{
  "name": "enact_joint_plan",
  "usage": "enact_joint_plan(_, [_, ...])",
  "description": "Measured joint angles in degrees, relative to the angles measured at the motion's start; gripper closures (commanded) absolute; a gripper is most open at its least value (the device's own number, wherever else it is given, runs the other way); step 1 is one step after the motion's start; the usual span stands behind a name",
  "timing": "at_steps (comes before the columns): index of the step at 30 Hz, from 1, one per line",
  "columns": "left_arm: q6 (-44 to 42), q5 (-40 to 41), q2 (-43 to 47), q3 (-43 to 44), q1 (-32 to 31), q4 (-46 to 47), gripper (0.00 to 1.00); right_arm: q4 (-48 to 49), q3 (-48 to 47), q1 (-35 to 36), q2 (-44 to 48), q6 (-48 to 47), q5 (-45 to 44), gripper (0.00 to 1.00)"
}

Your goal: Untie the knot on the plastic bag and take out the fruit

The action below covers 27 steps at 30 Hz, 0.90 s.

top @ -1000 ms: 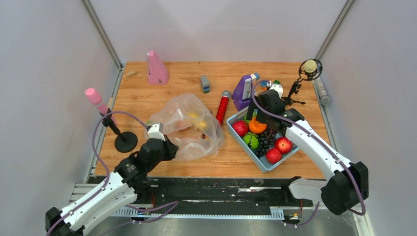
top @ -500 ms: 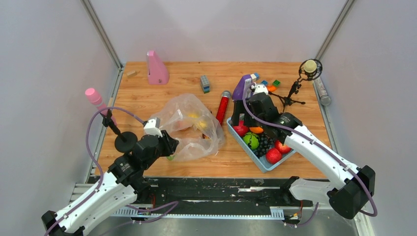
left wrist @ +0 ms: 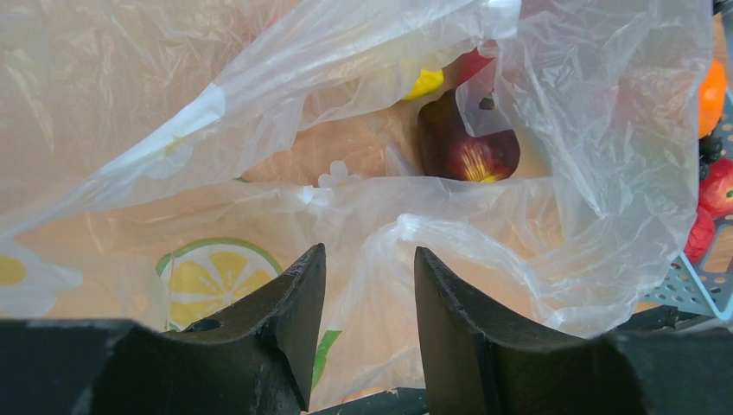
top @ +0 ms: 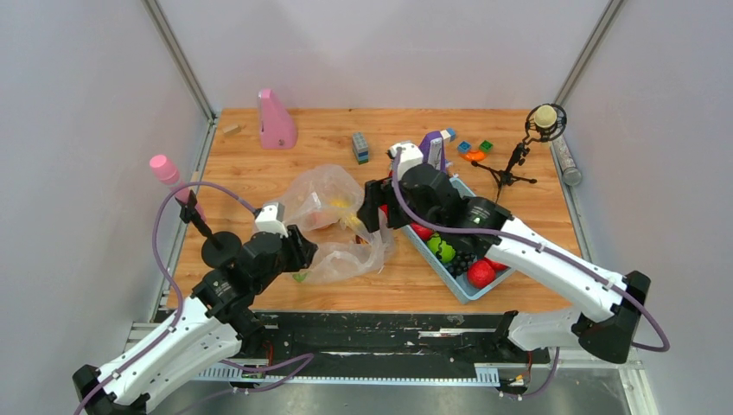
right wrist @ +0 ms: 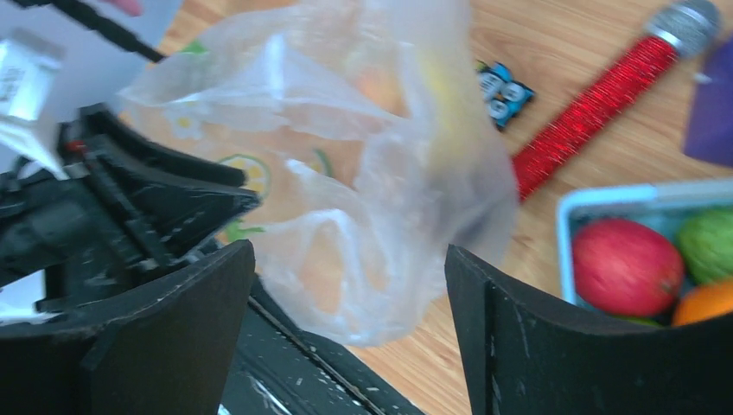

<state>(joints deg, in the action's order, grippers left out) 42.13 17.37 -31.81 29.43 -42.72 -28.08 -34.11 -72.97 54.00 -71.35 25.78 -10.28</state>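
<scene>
The plastic bag (top: 340, 226) lies mid-frame, left of the blue tray (top: 445, 277), with the left gripper (left wrist: 369, 259) partly spread at its lower-left edge and the right gripper (right wrist: 347, 252) spread wide at its upper right.

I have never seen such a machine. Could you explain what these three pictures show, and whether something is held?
A left arm and a right arm are fixed at the near edge of a wooden table. One picture looks down from above. The other two come from a camera on each wrist, so the black fingers there are the arm's own. The left hand and the right hand are both open, close to a clear plastic bag with toy fruit inside. Neither seems to grip anything. A blue tray holds a red apple.
</scene>
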Motion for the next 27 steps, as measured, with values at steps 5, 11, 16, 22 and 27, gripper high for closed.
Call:
enact_joint_plan(5, [-0.46, 0.35, 0.55, 0.04, 0.0, 0.79, 0.62, 1.62, -7.02, 5.05, -7.21, -1.29, 2.21, 0.42])
enact_joint_plan(11, [-0.96, 0.31, -0.46, 0.04, 0.0, 1.77, 0.73, 2.89, -10.38, 6.69, -15.74, -1.01, 5.92, 0.64])
enact_joint_plan(16, [-1.11, 0.31, -0.28, -0.22, 0.0, 3.26, 0.82, 3.45, -13.03, 6.69, -23.45, 0.04, 8.83, 0.71])
enact_joint_plan(22, [-1.22, 0.26, -1.33, -1.7, 0.0, 5.31, 0.97, 3.65, -15.96, 6.27, -30.73, 1.07, 8.22, 0.75])
enact_joint_plan(27, [-1.68, 0.35, -2.14, -3.32, 0.0, 6.62, 1.0, 3.98, -17.11, 3.45, -35.26, 2.1, 8.39, 0.74])
